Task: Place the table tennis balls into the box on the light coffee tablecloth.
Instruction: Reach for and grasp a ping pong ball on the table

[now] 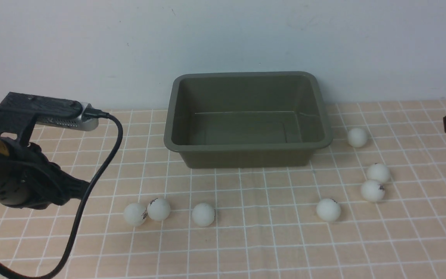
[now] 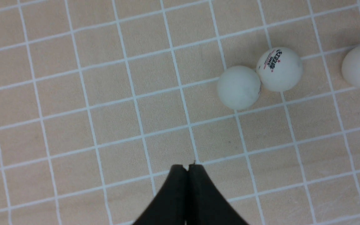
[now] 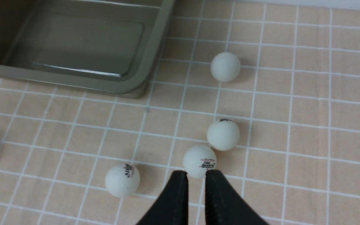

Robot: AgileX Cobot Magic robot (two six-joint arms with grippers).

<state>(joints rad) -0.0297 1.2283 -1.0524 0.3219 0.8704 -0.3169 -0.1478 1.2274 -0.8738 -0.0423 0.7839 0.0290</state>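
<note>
- Peach-tan cloth (image 1: 246, 248) with a thin white grid covers everything up to the pale back wall (image 1: 223, 38).
- Olive box (image 1: 246, 159) sits on the cloth at the back, about in the middle, open side up.
- Left arm (image 1: 14, 178) hangs over the left side of the cloth, with a black cable (image 1: 103, 162) looping off it.
- Left tool (image 2: 187, 167) is clenched, fingers pressed flat together with nothing between them, over bare cloth.
- Right tool (image 3: 196, 174) has a slim gap between its fingers, so it's nearly shut and empty. One ball lines up just past its tips in the wrist view, and I can't tell if they touch.
- Balls (image 1: 203, 214): all seven are on the cloth, outside the box. One sits front-left of the box, with two touching ones (image 1: 158, 209) further left. On the right there's one out front (image 1: 328, 210), two close together (image 1: 373, 190) and one just beside the box's right rim (image 1: 357, 137).
</note>
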